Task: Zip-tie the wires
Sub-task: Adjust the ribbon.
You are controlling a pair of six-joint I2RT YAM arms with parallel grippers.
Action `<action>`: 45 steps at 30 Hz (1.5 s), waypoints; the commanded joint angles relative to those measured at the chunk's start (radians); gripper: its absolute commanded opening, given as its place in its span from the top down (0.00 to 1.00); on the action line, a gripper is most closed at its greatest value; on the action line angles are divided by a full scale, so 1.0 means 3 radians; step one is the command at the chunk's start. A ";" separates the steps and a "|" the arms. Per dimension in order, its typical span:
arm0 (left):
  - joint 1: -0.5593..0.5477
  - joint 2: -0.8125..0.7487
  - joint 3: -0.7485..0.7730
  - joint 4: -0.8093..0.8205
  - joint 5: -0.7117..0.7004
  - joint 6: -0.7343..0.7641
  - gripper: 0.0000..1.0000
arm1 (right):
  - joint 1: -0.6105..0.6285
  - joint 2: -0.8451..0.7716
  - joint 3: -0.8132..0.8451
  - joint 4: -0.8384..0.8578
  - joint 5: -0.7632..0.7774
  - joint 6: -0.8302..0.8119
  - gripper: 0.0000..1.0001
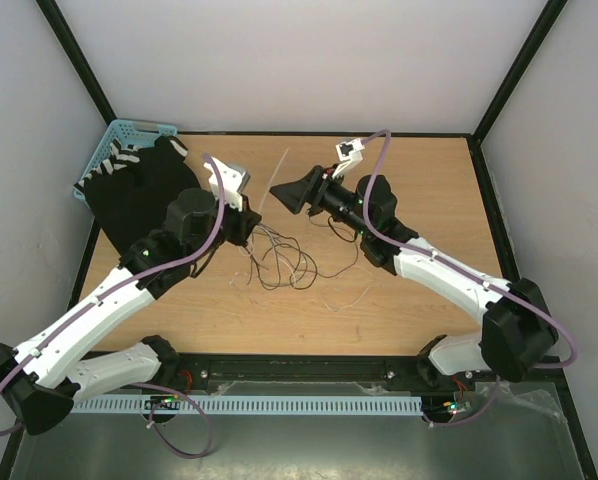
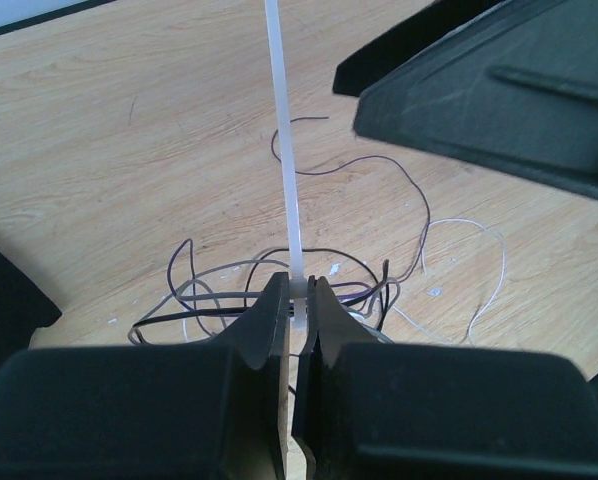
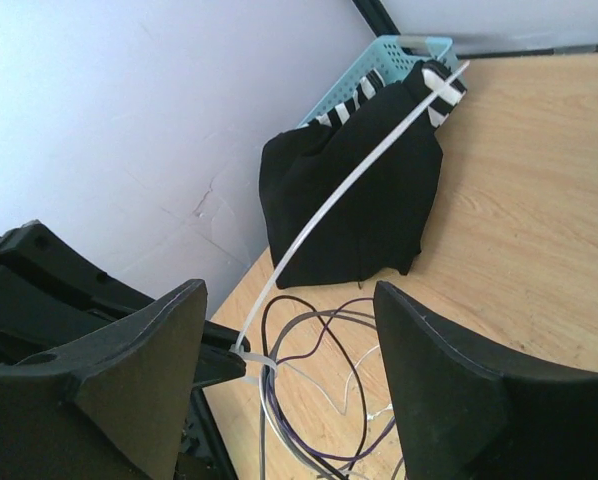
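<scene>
The wires [image 1: 284,258] hang in a loose tangle from my left gripper, over mid-table; they are thin and dark, with some pale strands. A white zip tie [image 1: 274,180] is looped round a bunch of them [image 3: 279,400], and its long tail [image 3: 359,180] rises toward the back of the table. My left gripper [image 2: 299,282] is shut on the zip tie's head [image 2: 297,292], just above the wires [image 2: 229,300]. My right gripper [image 3: 289,300] faces it from the right, open. The tail runs just in front of its fingertips, not yet between them.
A black cloth with white stripes [image 1: 139,190] lies at the back left, partly over a light blue basket [image 1: 119,135]. One loose pale wire [image 1: 349,300] lies right of the tangle. The two grippers [image 1: 264,205] nearly meet above the wires.
</scene>
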 commanded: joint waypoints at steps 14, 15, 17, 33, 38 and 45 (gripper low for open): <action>-0.0069 0.0106 -0.0017 0.0304 0.0092 -0.0057 1.00 | 0.0151 0.0326 0.0164 0.0201 -0.0233 0.0361 0.56; -0.0070 0.0110 -0.0017 0.0312 0.0085 -0.0055 1.00 | 0.0151 0.0331 0.0173 0.0202 -0.0257 0.0361 0.62; -0.0068 0.0110 -0.0019 0.0309 0.0085 -0.0049 1.00 | 0.0151 0.0338 0.0167 0.0200 -0.0269 0.0349 0.75; -0.0088 0.0148 -0.0325 0.0355 0.0148 -0.0208 1.00 | 0.0095 0.0222 0.0705 -0.0338 -0.0055 -0.0159 1.00; -0.0106 0.0205 -0.0436 0.0376 0.0142 -0.0254 1.00 | 0.0052 0.0234 0.0919 -0.0470 -0.0083 -0.0242 1.00; -0.0128 0.0318 -0.0542 0.0427 0.0105 -0.0315 1.00 | 0.0033 0.0201 0.0991 -0.0534 -0.0109 -0.0281 1.00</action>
